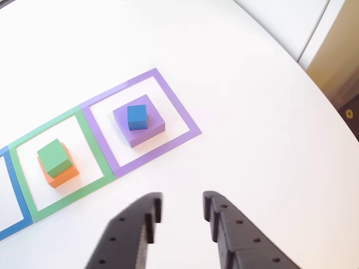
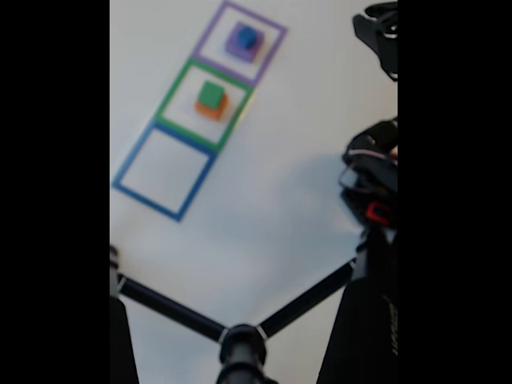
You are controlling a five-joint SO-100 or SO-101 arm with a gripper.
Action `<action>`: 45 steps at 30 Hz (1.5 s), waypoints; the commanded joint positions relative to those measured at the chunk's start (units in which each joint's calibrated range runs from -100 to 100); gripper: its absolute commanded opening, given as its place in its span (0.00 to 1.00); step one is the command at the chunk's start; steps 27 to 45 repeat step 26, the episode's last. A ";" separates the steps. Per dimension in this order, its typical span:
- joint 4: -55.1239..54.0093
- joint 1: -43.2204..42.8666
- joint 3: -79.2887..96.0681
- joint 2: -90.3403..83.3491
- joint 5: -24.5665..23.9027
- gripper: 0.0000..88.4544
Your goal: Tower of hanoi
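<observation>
Other view: gripper [image 1: 181,208] hangs over bare white table [image 1: 269,140] w/ fingers spread, holding nothing, near the purple outline [image 1: 185,115]. Blue cube [image 1: 137,117] sits on purple block [image 1: 147,130] inside it; green block [image 1: 55,157] on orange block [image 1: 64,175] in green outline [image 1: 92,144].

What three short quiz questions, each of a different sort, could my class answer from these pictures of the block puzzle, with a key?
1. True or false: the blue cube sits on the purple block.
2. Which block rests on the orange block? A) purple B) green C) blue
3. Fill in: the gripper hangs with its jaws ____ and holds nothing.

Key:
1. True; both stand inside the purple square outline.
2. B; the green block lies on it, inside the green square outline.
3. Open. The blue square outline in the fixed view holds no block.
</observation>
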 commanded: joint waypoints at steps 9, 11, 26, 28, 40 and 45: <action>-82.44 3.59 65.39 3.32 0.00 0.39; -85.60 3.40 66.94 5.58 0.00 0.39; -121.47 -3.41 72.39 31.50 0.00 0.39; -121.47 -3.41 72.39 31.50 0.00 0.39; -121.47 -3.41 72.39 31.50 0.00 0.39; -121.47 -3.41 72.39 31.50 0.00 0.39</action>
